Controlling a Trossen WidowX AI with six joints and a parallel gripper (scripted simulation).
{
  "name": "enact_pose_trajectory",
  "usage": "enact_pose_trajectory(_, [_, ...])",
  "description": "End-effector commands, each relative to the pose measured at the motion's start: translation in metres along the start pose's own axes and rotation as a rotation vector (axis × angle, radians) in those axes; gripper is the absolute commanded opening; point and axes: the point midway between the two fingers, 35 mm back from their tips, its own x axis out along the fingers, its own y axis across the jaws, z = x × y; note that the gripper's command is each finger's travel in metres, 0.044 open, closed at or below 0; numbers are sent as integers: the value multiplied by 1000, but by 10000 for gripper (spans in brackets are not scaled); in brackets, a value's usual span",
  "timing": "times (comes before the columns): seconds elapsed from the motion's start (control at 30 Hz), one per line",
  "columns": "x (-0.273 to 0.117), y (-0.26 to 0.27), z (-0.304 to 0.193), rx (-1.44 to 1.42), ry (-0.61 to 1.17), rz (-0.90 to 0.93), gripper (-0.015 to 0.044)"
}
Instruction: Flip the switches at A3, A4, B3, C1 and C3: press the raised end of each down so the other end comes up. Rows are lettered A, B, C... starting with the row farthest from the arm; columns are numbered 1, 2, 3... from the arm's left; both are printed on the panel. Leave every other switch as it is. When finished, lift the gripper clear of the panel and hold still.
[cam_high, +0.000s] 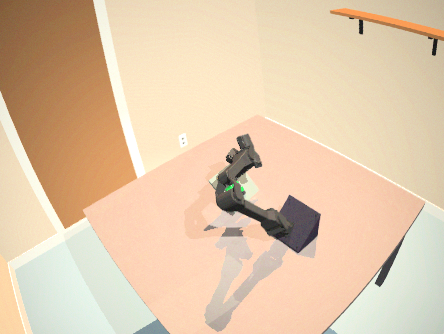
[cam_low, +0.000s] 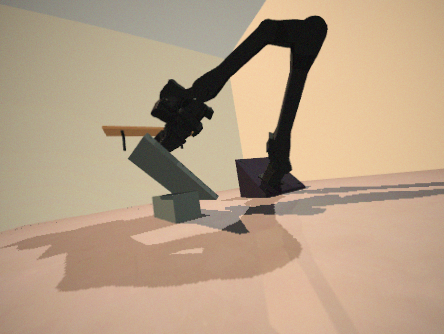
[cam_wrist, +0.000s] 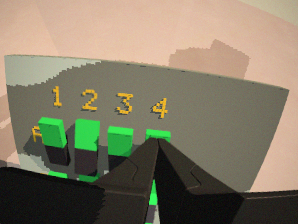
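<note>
The tilted grey-green switch panel (cam_high: 251, 189) (cam_low: 167, 167) (cam_wrist: 230, 115) shows columns 1 to 4 in the wrist view. Switch A1 (cam_wrist: 52, 132), switch A2 (cam_wrist: 87, 134) and switch A3 (cam_wrist: 120, 140) show green far ends, with dark parts below. Only the green far end of switch A4 (cam_wrist: 158, 133) shows, just beyond the fingertips. My gripper (cam_wrist: 155, 145) is shut and empty, its tips over A4; contact cannot be told. Row B is mostly behind the fingers, with green bits at columns 1 and 2 and one green part beside the fingers. Row C is hidden.
The panel rests on a small block (cam_low: 175, 207). A dark wedge (cam_high: 305, 220) (cam_low: 250, 178) stands at the arm's base. The arm's shadow falls across the panel and the pink table (cam_high: 160, 240) (cam_low: 350, 270). An orange shelf (cam_high: 395, 23) is on the wall.
</note>
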Motion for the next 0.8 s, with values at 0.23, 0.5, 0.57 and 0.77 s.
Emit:
enact_pose_trajectory(0.23, [2, -1, -1, 4, 2, -3, 0])
enact_pose_trajectory(0.5, [3, 0, -1, 4, 2, -3, 0])
enact_pose_trajectory(0.57, [-4, -1, -1, 1, 1, -3, 0])
enact_pose_trajectory(0.77, [-60, -2, -4, 5, -19, -6, 0])
